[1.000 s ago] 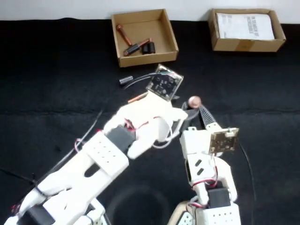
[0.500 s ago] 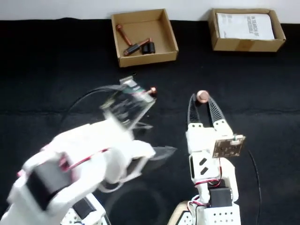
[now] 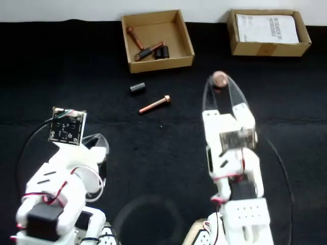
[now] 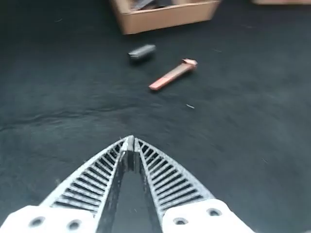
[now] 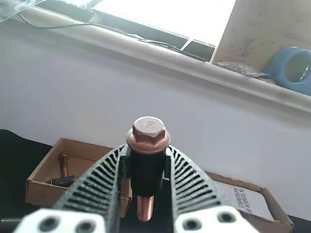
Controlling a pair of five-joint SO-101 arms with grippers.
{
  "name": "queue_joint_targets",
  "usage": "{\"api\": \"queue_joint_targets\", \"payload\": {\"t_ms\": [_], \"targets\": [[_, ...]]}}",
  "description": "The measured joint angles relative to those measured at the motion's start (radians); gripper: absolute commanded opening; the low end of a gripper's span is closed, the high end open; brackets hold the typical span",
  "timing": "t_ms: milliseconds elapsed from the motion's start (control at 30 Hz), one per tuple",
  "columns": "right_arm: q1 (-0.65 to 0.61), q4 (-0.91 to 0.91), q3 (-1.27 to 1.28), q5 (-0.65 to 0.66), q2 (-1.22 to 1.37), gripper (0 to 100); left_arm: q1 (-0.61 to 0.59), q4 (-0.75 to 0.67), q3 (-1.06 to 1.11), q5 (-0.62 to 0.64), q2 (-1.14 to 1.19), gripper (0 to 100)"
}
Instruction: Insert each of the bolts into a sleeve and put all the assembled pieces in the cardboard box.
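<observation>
Right gripper is clamping sleeved bolt upright; left gripper is sitting pinched together, empty, well apart from loose bolt and sleeve.

I get flat, even light on the black cloth counter; a bright window glares at twelve o'clock, right wrist view.
</observation>
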Motion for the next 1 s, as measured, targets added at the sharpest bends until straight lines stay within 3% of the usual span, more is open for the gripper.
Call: {"api": "queue_joint_targets", "payload": {"t_ms": [267, 433, 600, 1000], "targets": [[-0.034, -0.008, -0.451, 0.000, 0.583, 0.7, -0.149, -0.408, 0.505, 0.000, -0.287, 3], [-0.034, -0.008, -0.735, 0.049, 0.890, 0.7, -0.209, -0.585, 0.654, 0.002, -0.307, 3], [-0.063, -0.008, -0.950, 0.192, 1.138, 0.7, -0.245, -0.617, 0.692, 0.002, -0.307, 3], [-0.098, -0.008, -1.459, 0.209, 1.706, 0.7, -0.249, -0.548, 0.692, 0.000, -0.307, 3]]}}
